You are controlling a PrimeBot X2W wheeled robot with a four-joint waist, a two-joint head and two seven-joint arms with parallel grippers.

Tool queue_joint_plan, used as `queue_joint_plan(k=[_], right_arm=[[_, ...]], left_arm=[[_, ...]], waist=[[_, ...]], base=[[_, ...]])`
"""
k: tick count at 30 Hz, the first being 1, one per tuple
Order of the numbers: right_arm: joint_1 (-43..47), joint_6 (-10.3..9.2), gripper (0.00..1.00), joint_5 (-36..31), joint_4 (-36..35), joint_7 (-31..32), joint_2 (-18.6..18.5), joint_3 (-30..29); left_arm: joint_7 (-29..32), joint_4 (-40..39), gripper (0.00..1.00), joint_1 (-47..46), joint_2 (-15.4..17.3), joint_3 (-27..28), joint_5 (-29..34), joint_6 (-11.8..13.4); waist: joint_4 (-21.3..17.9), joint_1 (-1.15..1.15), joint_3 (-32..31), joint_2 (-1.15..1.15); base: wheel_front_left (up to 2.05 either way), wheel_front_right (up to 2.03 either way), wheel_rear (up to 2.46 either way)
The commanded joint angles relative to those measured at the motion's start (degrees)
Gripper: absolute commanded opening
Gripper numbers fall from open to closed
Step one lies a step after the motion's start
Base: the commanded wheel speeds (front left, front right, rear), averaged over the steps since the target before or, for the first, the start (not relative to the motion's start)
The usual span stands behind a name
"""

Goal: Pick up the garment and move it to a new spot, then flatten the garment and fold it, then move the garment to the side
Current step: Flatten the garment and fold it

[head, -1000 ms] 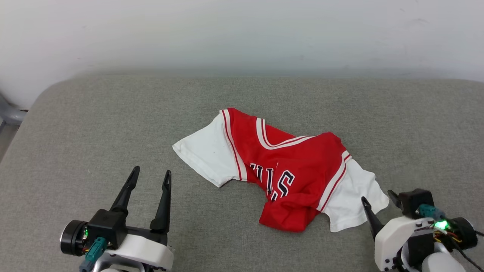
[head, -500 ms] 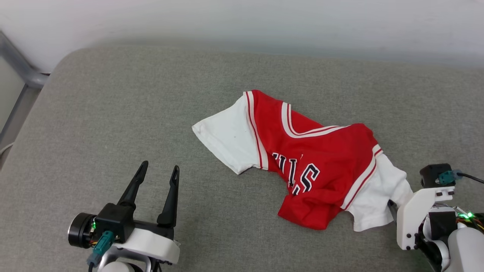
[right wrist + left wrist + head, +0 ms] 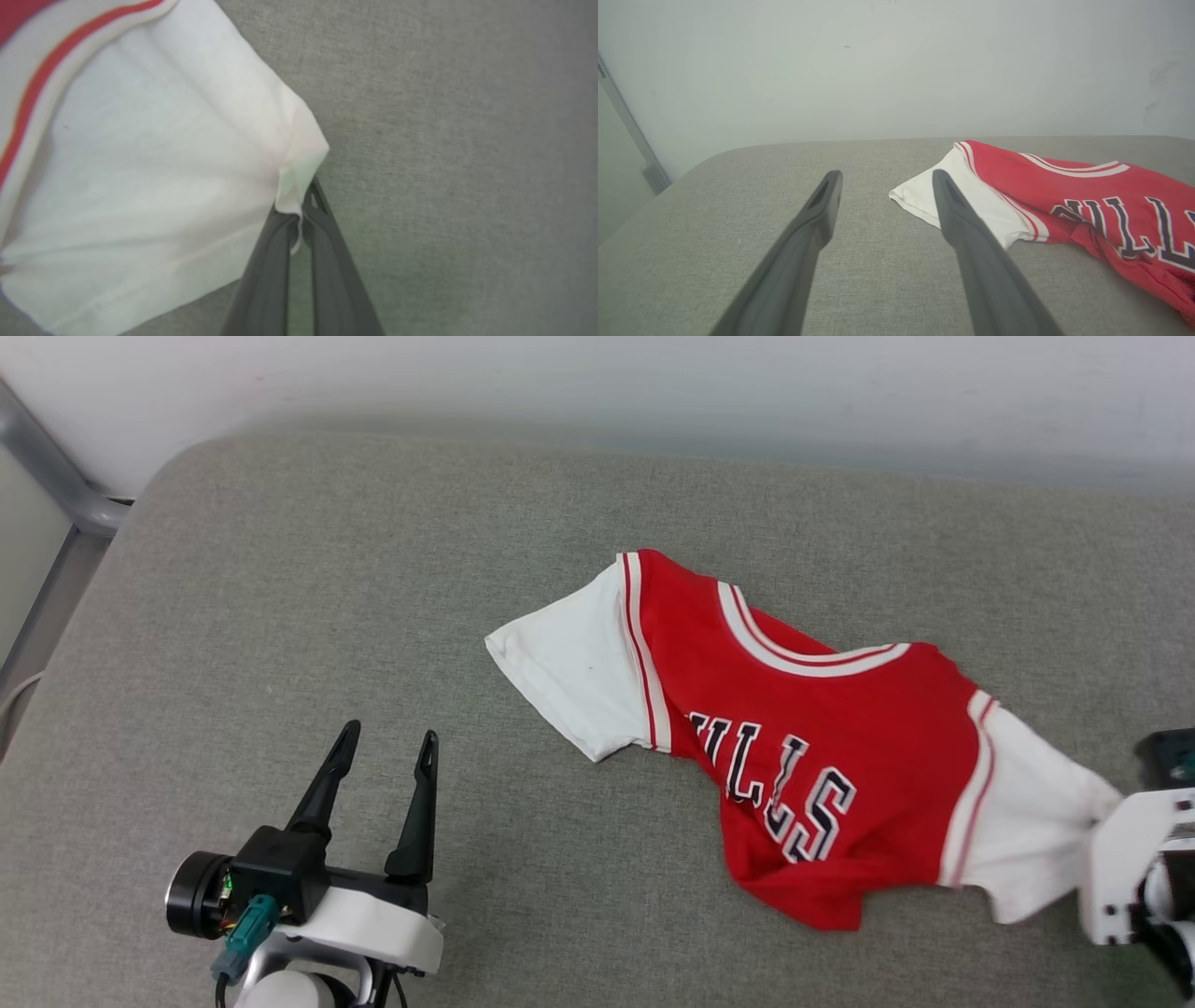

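Right hand point(image 3: 303, 205) has just pinched shut on the garment point(image 3: 822, 747) at its white sleeve corner point(image 3: 299, 154); fabric pulls taut. Garment otherwise lies crumpled on grey padded surface point(image 3: 280, 569). Left hand point(image 3: 389, 731) open, well left of garment. Release looks next.

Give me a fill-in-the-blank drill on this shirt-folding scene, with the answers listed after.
1. The right gripper is shut on one white ____ of the garment.
2. The left gripper has its jaws ____, holding nothing.
3. The garment's body is ____ with dark lettering.
4. It lies on a ____ padded surface.
Missing words: sleeve; open; red; grey.
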Motion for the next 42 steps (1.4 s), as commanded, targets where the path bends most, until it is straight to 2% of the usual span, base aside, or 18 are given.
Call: queue_joint_plan(k=[1,9,13,14,15,21,26,30,36,40,42], right_arm=[[-0.6,-0.12,0.0,-1.0,0.0,0.2,-2.5,-0.3],[-4.7,-0.11,0.0,-3.5,2.6,-1.3,-12.4,-2.1],[-8.8,-0.11,0.0,-4.4,8.2,-4.7,-14.4,-1.5],[-9.4,-0.11,0.46,-4.7,9.1,-5.3,-14.4,-1.1],[-9.9,-0.11,1.0,-4.6,10.0,-6.0,-14.2,-1.0],[-11.8,-0.11,1.0,-4.5,14.0,-10.8,-12.2,-1.1],[-12.6,-0.11,1.0,-3.0,12.6,-18.5,-10.0,-0.7],[-10.9,-0.11,1.0,-0.2,9.2,-24.6,-7.6,0.1],[-5.6,-0.1,1.0,4.4,1.3,-32.8,-1.7,-1.1],[-0.7,-0.1,1.0,6.0,-4.4,-37.0,3.0,-2.5],[0.4,-0.1,1.0,5.5,-5.7,-37.9,3.9,-2.3]], left_arm=[[-0.2,0.1,1.0,-0.9,-0.4,0.3,0.3,-0.2],[-0.2,-0.1,1.0,-1.9,-1.1,0.7,1.0,-1.0],[-0.2,0.5,1.0,-2.7,-1.3,0.7,1.3,-1.4],[-0.2,0.6,1.0,-2.8,-1.4,0.7,1.3,-1.5],[-0.2,0.7,1.0,-2.9,-1.4,0.8,1.4,-1.5],[-0.2,1.2,1.0,-2.4,-1.6,1.5,1.5,-1.6],[-0.2,1.2,1.0,-1.4,-1.8,2.7,0.3,-1.8],[-0.2,1.2,1.0,-0.6,-2.0,3.3,-0.9,-1.9],[-0.2,0.5,1.0,0.8,-2.3,4.0,-2.1,-2.0],[-0.2,0.5,1.0,1.7,-2.6,3.9,-3.1,-2.1],[-0.2,0.7,1.0,2.0,-2.6,4.0,-3.6,-2.1]], waist=[[-0.1,0.0,0.1,0.0],[0.3,0.0,1.8,0.0],[0.8,0.0,2.7,0.0],[0.8,0.0,2.7,0.0],[0.8,0.0,2.7,0.0],[-0.4,0.0,1.1,0.0],[-2.4,0.0,-1.1,0.0],[-4.1,0.0,-2.9,0.0],[-6.2,0.0,-4.4,0.0],[-7.6,0.0,-4.7,0.0],[-8.1,0.0,-4.7,0.0]], base=[[0.0,0.0,0.0],[0.0,0.0,0.0],[0.0,0.0,0.0],[0.0,0.0,0.0],[0.0,0.0,0.0],[0.0,0.0,0.0],[0.0,0.0,0.0],[0.0,0.0,0.0],[0.0,0.0,0.0],[0.0,0.0,0.0],[0.0,0.0,0.0]])
